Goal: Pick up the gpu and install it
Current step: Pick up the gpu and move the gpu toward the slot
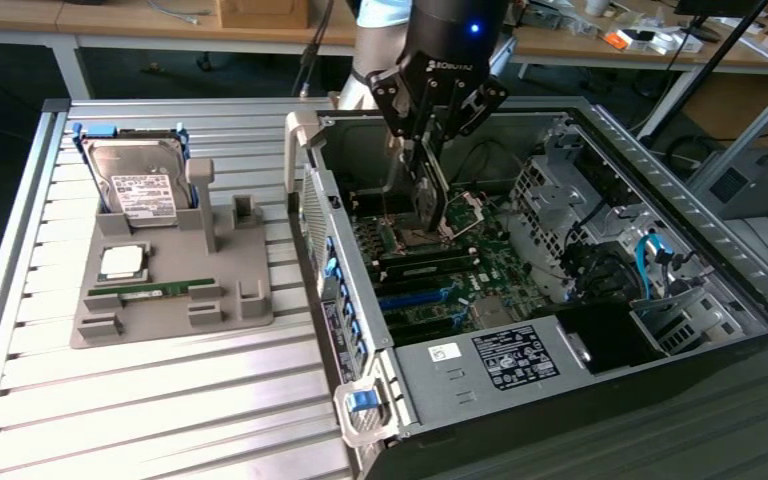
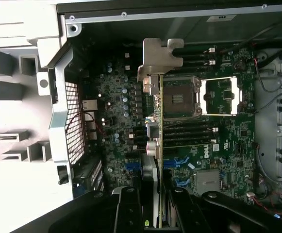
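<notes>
My gripper (image 1: 427, 140) hangs inside the open computer case (image 1: 357, 300), shut on the gpu (image 1: 428, 200). The card hangs on edge below the fingers, a little above the motherboard (image 1: 424, 270). In the wrist view the gpu (image 2: 159, 141) appears edge-on as a thin green line between my black fingers (image 2: 127, 208), with its silver end bracket (image 2: 157, 58) at the far end. The gripper (image 2: 155, 211) holds it over the board's slots beside the open CPU socket (image 2: 179, 97). The card's lower edge looks clear of the board.
At the exterior view's left, a grey fixture (image 1: 171, 300) carries a silver hard drive (image 1: 137, 185), a CPU chip (image 1: 123, 262) and a green memory stick (image 1: 157, 289). Case walls, a drive cage (image 1: 558, 190) and cables (image 1: 651, 260) surround the motherboard.
</notes>
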You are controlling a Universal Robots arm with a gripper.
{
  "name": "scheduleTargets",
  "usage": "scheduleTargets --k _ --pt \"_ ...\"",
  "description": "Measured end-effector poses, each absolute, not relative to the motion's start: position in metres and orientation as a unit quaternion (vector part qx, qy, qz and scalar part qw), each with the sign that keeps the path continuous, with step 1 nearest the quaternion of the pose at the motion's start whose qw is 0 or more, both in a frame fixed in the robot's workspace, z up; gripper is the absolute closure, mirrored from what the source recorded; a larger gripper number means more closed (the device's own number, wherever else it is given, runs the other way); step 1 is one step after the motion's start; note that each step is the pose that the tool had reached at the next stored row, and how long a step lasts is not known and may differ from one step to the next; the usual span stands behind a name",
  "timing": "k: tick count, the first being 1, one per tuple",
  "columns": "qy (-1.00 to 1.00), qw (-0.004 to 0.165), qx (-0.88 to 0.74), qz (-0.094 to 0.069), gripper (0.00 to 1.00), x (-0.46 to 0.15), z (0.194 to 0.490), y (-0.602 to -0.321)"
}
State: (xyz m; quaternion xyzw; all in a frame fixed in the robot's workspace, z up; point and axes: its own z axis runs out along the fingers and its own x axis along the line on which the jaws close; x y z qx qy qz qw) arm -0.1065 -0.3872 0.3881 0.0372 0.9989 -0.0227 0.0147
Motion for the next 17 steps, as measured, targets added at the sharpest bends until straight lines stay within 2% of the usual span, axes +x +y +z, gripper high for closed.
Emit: scheduleTargets --k 17 --pt "0.999 0.015 0.037 -0.024 0.73 -0.0965 0.3846 -0.3875"
